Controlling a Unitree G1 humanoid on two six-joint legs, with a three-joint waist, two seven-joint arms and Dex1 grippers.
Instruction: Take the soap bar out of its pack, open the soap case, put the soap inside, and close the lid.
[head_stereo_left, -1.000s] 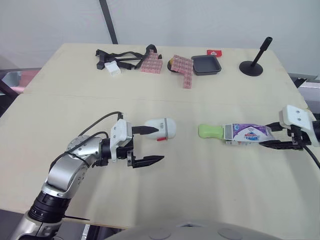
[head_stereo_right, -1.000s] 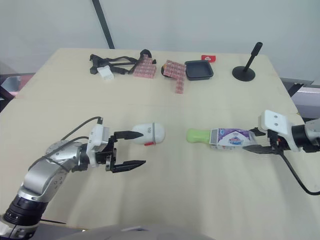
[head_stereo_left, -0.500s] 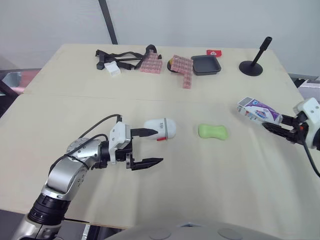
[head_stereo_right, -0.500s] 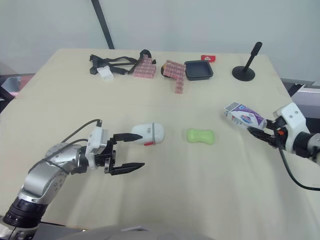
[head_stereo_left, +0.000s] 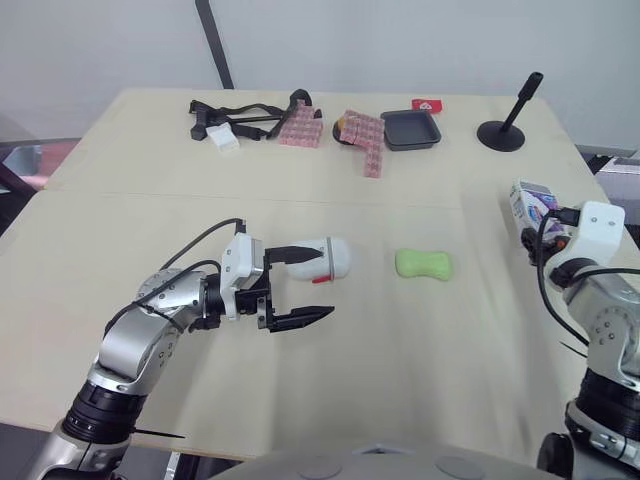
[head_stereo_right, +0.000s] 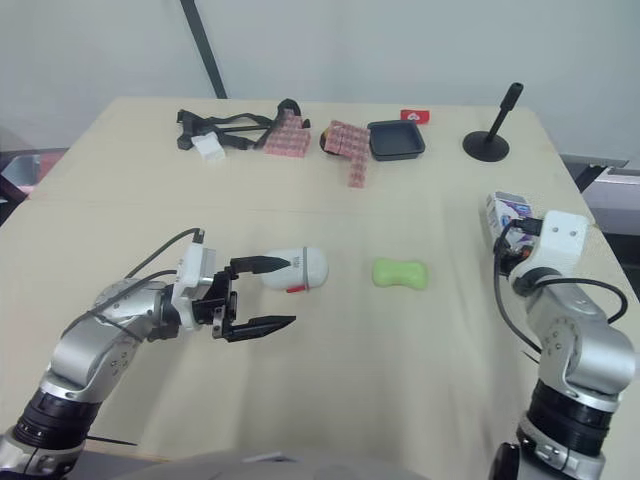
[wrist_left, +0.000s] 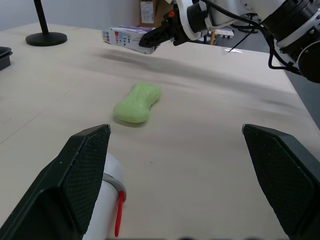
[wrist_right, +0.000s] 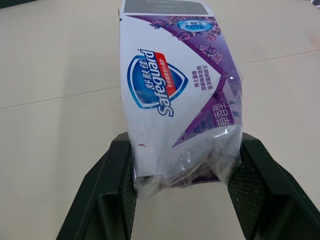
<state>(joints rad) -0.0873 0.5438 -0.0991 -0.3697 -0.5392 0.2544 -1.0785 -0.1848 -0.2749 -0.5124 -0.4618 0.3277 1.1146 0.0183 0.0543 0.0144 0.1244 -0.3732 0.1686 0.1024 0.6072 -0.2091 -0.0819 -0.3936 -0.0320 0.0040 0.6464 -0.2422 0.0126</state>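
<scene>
Sitting shut a little left of the frame's centre in the head view, the white soap case is showing a red clasp on its near side, and nothing of its inside is showing. The black tray at the upper middle is looking bare. The purple-and-white soap pack is being held over the table near the right edge of the frame, pinched at its crumpled end by the right gripper, whose fingers are pressing on both sides of the wrapper. Whether anything is left in the pack cannot be told.

The light wooden table is carrying, along its far edge, black straps, a small white block, two pink checkered pieces and a black stand at the upper right. A pale wall is running behind, with a dark pole at the upper left.

The green soap bar is lying flat and bare just right of centre, its long axis running left to right across the frame, well apart from the pack and near the case. The case is lying along the same line, its rounded end toward the soap.

The left gripper is holding nothing, its fingers spread wide, the upper one just beside the case's left end; whether it is touching cannot be told.
</scene>
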